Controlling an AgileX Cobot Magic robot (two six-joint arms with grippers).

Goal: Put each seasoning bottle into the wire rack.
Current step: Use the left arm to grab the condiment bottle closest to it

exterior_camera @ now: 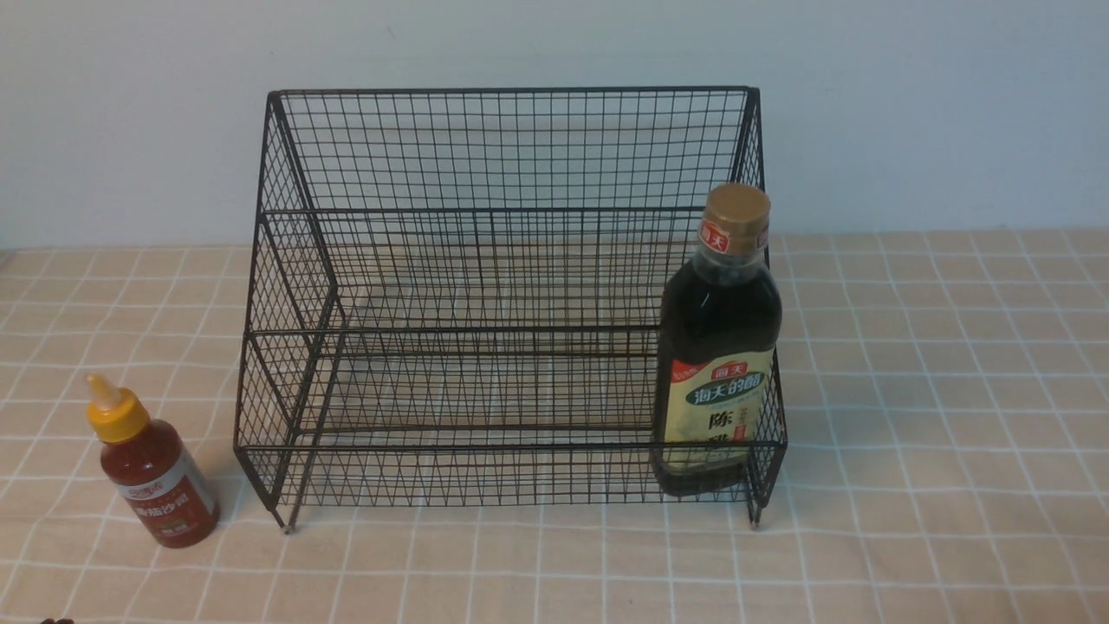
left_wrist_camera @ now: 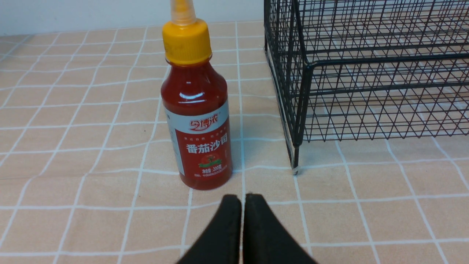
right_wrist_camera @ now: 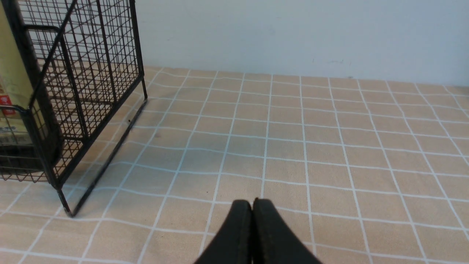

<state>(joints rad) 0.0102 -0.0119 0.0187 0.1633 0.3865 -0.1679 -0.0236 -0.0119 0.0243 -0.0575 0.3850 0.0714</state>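
The black wire rack (exterior_camera: 511, 217) stands in the middle of the table, open toward me. Inside its lowest tier, at the right end, the tall dark-liquid bottle (exterior_camera: 717, 347) with a gold cap stands upright; its label (right_wrist_camera: 11, 88) shows through the mesh in the right wrist view. The small red-sauce bottle (exterior_camera: 152, 468) with a yellow nozzle cap stands on the cloth left of the rack, outside it. My left gripper (left_wrist_camera: 242, 198) is shut and empty, just short of that red bottle (left_wrist_camera: 198, 121). My right gripper (right_wrist_camera: 252, 202) is shut and empty over bare cloth, right of the rack (right_wrist_camera: 88, 66).
A beige checked tablecloth (exterior_camera: 936, 416) covers the table. A pale wall (exterior_camera: 866, 113) runs close behind the rack. Neither arm shows in the front view.
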